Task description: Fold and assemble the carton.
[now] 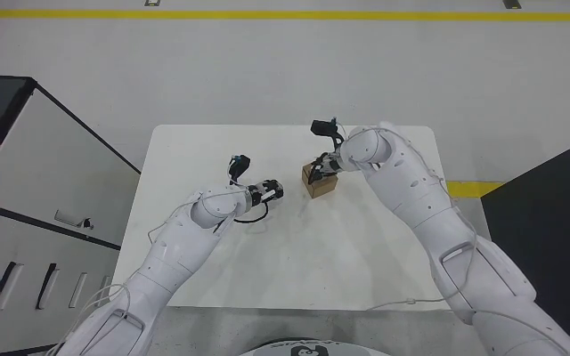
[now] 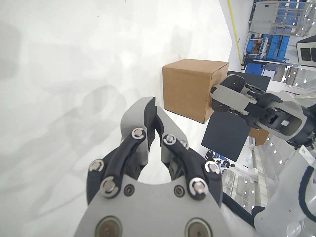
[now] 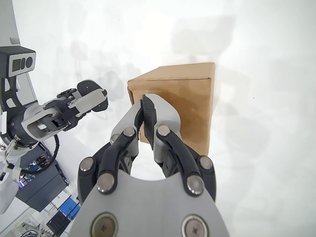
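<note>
A small brown carton [image 1: 319, 182] stands closed as a cube on the white table [image 1: 223, 267], right of centre. My right gripper [image 1: 320, 169] is shut, its tips touching the carton's top face; nothing shows between its fingers [image 3: 148, 114]. In the left wrist view the right gripper [image 2: 214, 96] presses on the carton [image 2: 185, 92] from above. My left gripper [image 1: 279, 188] is shut and holds nothing, a short way from the carton, just above the table. Its pads [image 2: 151, 120] meet. The left gripper [image 3: 98, 98] also appears in the right wrist view.
The table's far edge [image 1: 294, 126] lies a little behind the carton. A grey cabinet [image 1: 53, 178] stands left of the table, and a black panel [image 2: 227, 134] stands beyond the table's right side. Bare tabletop stretches toward the front.
</note>
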Controlling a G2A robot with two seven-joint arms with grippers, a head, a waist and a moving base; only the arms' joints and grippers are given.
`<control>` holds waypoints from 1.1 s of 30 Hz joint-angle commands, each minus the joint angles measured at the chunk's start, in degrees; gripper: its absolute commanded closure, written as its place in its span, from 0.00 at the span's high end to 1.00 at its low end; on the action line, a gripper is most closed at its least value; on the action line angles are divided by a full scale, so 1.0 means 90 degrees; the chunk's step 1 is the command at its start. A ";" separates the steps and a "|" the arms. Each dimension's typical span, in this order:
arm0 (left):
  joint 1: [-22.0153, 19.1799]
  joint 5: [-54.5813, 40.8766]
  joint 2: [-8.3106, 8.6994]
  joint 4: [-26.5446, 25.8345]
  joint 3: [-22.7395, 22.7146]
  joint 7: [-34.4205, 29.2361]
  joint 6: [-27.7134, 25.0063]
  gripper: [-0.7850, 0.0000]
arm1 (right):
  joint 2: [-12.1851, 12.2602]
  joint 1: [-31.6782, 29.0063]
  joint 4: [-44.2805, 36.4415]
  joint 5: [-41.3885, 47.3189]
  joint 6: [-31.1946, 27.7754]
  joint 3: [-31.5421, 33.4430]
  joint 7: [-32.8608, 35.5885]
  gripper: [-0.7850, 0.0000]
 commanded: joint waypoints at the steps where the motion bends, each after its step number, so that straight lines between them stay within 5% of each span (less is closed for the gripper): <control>1: 0.0000 0.0000 0.0000 0.0000 0.0000 0.0000 0.0000 0.00 | -0.0005 -0.0002 0.0016 0.0002 0.0002 -0.0011 0.0003 0.00; 33: 0.0000 0.0000 0.0000 0.0000 0.0000 0.0000 0.0000 0.00 | 0.0056 -0.0115 -0.0301 0.0106 0.0084 0.0211 -0.0056 0.00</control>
